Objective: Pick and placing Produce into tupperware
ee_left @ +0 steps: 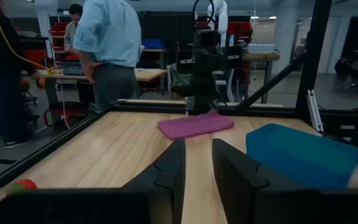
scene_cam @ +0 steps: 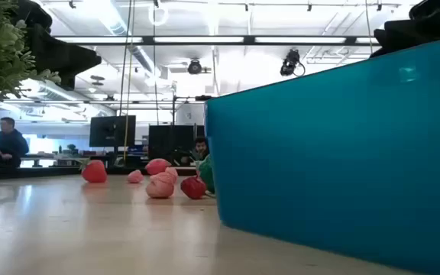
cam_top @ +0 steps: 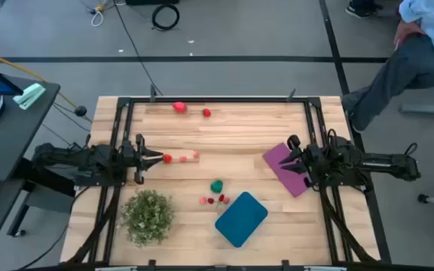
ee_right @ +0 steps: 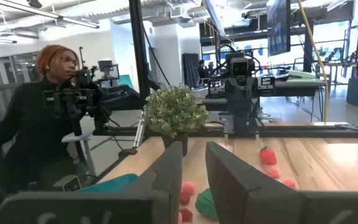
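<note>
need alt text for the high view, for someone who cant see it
Overhead view of a wooden table with a teal tupperware, apparently empty, near the front edge and small red, pink and green toy produce scattered around it. The left gripper and right gripper, jaws open, wait at opposite sides, the right over a purple rectangle.

Table (cam_top: 232, 128) pale wood, smooth; tupperware (cam_top: 241, 218) glossy teal plastic; purple mat (ee_left: 195, 124) matt cloth

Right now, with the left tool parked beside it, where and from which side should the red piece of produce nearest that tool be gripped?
Grip the small red produce across its middle, coming straight down from above. It is small, rounded and lies low on the table, with a pinkish piece close on its far side. The open left tool is nearest, so a top approach probably avoids nudging the neighbour.
</note>
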You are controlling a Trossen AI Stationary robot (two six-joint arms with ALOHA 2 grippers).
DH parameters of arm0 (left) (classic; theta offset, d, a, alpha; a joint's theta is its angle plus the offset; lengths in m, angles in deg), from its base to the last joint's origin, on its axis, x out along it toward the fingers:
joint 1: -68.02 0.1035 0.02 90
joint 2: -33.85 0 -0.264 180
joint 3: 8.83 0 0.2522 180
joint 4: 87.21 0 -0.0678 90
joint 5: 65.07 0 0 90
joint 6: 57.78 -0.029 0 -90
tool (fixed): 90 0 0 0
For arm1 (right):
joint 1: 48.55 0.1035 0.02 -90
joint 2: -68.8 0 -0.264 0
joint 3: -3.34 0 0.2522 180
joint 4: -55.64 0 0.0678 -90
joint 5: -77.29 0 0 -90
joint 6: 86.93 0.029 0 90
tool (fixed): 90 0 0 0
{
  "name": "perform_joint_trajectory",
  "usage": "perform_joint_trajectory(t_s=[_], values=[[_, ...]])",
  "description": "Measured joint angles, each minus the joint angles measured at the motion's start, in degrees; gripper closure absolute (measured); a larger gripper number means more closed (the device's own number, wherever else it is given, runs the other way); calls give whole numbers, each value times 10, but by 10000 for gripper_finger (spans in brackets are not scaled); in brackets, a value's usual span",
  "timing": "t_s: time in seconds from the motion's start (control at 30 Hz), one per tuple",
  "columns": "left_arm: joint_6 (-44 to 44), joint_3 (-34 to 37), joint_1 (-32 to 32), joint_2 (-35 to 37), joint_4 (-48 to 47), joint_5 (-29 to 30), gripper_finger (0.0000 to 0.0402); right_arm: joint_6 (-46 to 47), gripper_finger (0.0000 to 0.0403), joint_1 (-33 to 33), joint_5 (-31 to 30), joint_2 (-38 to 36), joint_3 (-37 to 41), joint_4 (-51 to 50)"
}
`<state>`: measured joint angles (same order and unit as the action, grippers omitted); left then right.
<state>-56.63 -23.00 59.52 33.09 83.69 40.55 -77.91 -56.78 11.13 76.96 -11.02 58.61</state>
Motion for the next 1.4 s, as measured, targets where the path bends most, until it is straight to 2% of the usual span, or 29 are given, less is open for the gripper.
perform_joint_trajectory(t_s=[1.4], values=[[0, 0, 0, 0, 0, 0, 308, 0, 323, 0, 0, 0, 0, 0]])
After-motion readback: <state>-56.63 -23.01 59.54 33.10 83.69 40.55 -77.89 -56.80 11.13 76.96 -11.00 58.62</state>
